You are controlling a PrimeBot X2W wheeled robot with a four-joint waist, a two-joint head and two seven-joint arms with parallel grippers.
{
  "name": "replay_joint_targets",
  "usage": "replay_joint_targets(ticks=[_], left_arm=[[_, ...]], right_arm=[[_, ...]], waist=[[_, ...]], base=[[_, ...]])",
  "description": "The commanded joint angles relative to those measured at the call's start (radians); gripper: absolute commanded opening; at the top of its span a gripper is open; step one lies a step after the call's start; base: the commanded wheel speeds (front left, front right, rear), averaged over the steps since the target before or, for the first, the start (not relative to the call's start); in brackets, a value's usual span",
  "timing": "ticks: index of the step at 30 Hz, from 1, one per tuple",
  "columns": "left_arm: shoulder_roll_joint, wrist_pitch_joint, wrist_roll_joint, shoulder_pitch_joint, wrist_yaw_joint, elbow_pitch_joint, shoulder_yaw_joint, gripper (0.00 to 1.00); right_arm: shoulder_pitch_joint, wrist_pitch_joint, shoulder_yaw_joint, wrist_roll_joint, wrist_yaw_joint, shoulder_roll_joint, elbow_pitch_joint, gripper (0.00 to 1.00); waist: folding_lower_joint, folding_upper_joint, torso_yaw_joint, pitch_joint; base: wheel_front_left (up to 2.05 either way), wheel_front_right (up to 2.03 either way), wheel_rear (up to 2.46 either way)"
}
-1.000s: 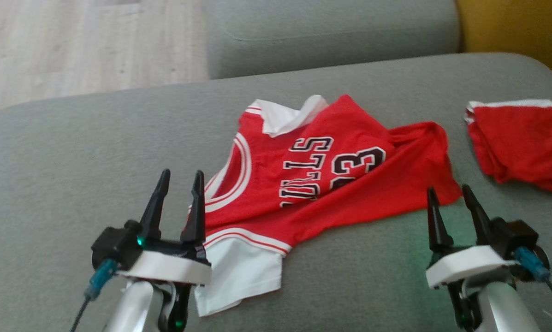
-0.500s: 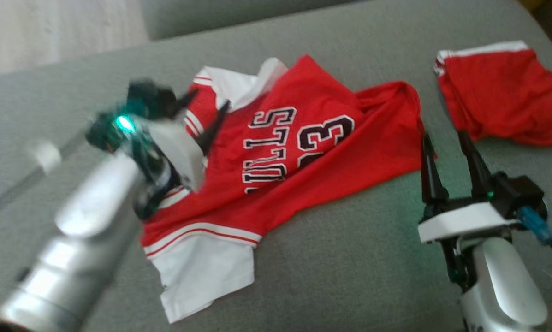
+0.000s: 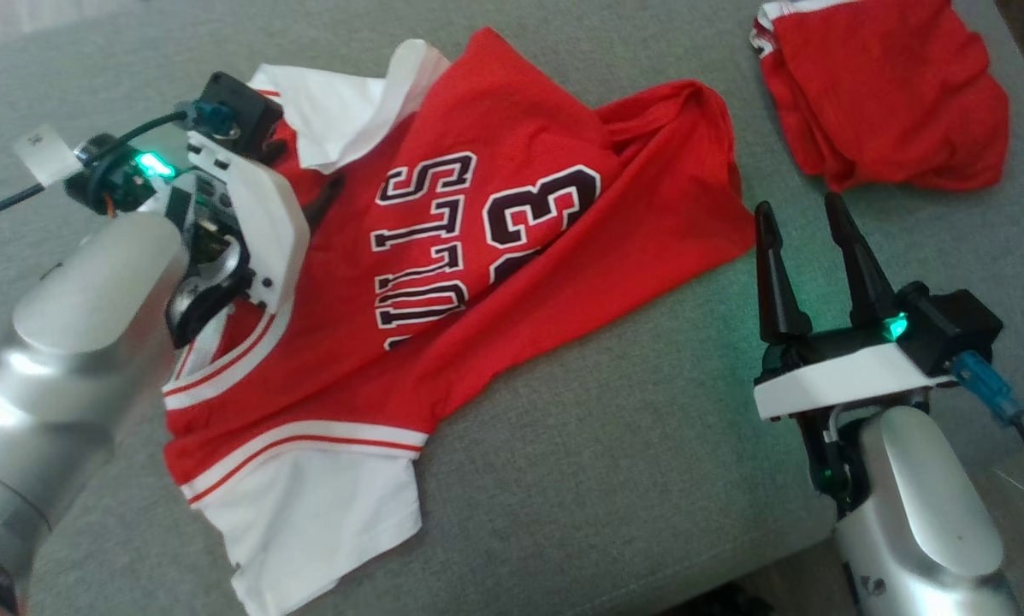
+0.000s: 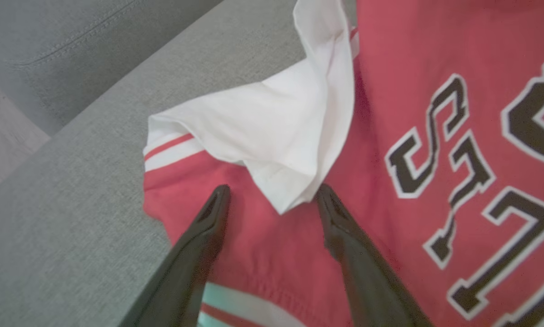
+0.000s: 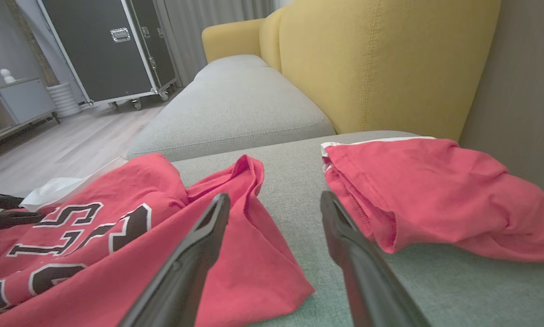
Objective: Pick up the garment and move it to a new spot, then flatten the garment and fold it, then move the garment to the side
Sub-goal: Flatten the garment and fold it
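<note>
Both grippers are being held open: the left gripper [image 4: 274,193] over the white sleeve fold [image 4: 276,131] of the red jersey [image 3: 648,205], the right gripper [image 3: 798,205] just beside its hem.

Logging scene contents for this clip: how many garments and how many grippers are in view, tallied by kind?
Garments: 2 (red jersey, bunched red piece)
Grippers: 2 (left gripper, right gripper, both open)
Total: 4
</note>
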State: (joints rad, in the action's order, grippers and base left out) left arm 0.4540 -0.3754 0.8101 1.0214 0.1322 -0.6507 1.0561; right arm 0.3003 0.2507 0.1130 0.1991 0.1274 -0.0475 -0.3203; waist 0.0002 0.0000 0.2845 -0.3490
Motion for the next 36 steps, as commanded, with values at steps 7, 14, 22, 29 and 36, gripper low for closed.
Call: replay_joint_targets(ticks=[7, 14, 22, 29, 36], left_arm=[[0.038, 0.026, 0.069, 0.101, -0.002, -0.045, 0.084, 1.00], [0.066, -0.093, 0.172, 0.110, -0.002, -0.061, 0.182, 0.00], [0.089, 0.010, 0.167, 0.170, -0.003, -0.148, 0.187, 0.00], [0.076, 0.195, 0.066, 0.244, -0.067, -0.317, 0.177, 0.00], [0.072, 0.362, 0.040, 0.315, -0.144, -0.447, 0.146, 0.00]], right_arm=[[0.035, 0.011, 0.032, 0.013, 0.003, -0.003, 0.050, 1.00], [0.032, 0.011, 0.015, 0.013, 0.003, -0.003, 0.065, 1.00], [0.034, 0.011, 0.004, 0.004, 0.003, -0.003, 0.078, 1.00], [0.039, 0.011, 0.011, -0.002, 0.003, -0.003, 0.081, 1.00], [0.041, 0.011, 0.021, -0.006, 0.003, -0.003, 0.073, 1.00]], waist=[[-0.0002, 0.0000, 0.051, -0.050], [-0.0002, 0.0000, 0.065, -0.063], [-0.0002, 0.0000, 0.056, -0.068], [-0.0002, 0.0000, 0.050, -0.072], [-0.0002, 0.0000, 0.050, -0.080]], base=[[0.00, 0.00, 0.00], [0.00, 0.00, 0.00], [0.00, 0.00, 0.00], [0.00, 0.00, 0.00], [0.00, 0.00, 0.00]])
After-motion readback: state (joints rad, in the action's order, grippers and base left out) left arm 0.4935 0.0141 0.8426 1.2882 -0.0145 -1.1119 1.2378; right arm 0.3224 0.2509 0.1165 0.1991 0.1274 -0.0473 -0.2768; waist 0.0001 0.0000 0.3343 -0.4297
